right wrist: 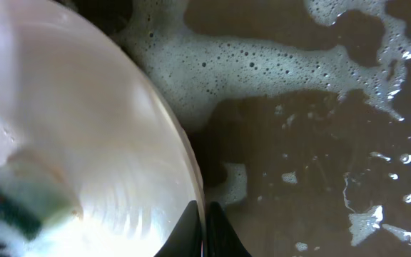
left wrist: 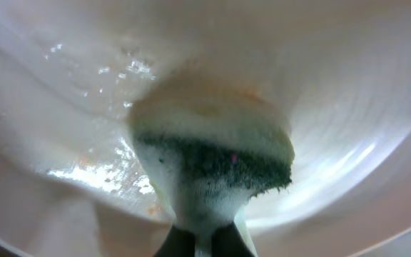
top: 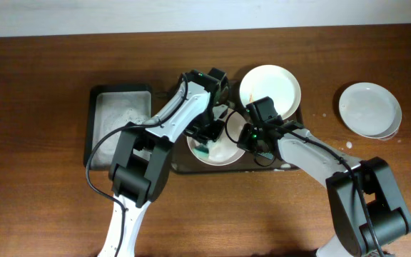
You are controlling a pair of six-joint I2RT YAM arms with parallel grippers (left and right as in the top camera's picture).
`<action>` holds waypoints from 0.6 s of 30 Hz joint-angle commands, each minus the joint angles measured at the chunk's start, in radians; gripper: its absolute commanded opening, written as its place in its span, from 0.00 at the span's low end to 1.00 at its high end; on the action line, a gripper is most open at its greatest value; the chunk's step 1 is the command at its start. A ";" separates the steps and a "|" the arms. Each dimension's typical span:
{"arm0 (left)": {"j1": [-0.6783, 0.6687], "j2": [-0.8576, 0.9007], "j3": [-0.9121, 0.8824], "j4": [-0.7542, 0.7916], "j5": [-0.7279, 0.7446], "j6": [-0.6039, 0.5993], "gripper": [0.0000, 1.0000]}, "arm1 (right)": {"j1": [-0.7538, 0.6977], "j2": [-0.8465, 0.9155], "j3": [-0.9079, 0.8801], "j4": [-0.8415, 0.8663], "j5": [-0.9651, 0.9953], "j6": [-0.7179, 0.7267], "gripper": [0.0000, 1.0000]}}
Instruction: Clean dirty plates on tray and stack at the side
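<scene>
Pinched tight in my left pincer (left wrist: 204, 241) is a soggy yellow-and-green foam sponge (left wrist: 212, 160), with the jaws closed hard on its narrow end. Its pale foam side presses into a round white shallow plate (left wrist: 320, 86), which fills everything beyond the sponge from 9 through 12 to 3 o'clock. A faint orange tint shows at the sponge's far edge, toward 12 o'clock.

My right pincer (right wrist: 204, 223) is clamped shut on that same plate's rim. The plate spreads away toward 10 o'clock, and the sponge is at 8 o'clock. From 12 to 3 o'clock of this pincer lies the wet floor of the large dark brown rectangular tray (right wrist: 312, 178), streaked with white foam.

From overhead, the held plate sits in the tray's near half, between my two pincers. A second round white plate (top: 270, 89) lies at 1 o'clock of it, at the tray's far right end. A third white plate (top: 368, 109) rests on the brown wooden table (top: 41, 207), well apart toward 3 o'clock. A narrower dark foamy tub (top: 116, 118) stands at 9 o'clock.
</scene>
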 commanded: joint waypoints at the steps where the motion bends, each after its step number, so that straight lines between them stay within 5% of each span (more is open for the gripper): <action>1: 0.002 0.024 -0.018 0.130 -0.139 -0.082 0.01 | 0.010 0.003 0.011 0.006 -0.001 0.003 0.04; 11: 0.004 0.024 -0.105 0.352 -0.423 -0.307 0.01 | 0.010 0.003 0.011 0.004 -0.005 -0.004 0.04; 15: 0.002 0.024 -0.104 0.270 -0.360 -0.343 0.00 | 0.010 0.003 0.011 0.005 -0.005 -0.004 0.04; 18: 0.002 0.024 -0.104 0.162 -0.167 -0.316 0.01 | 0.010 0.003 0.011 0.006 -0.006 -0.004 0.04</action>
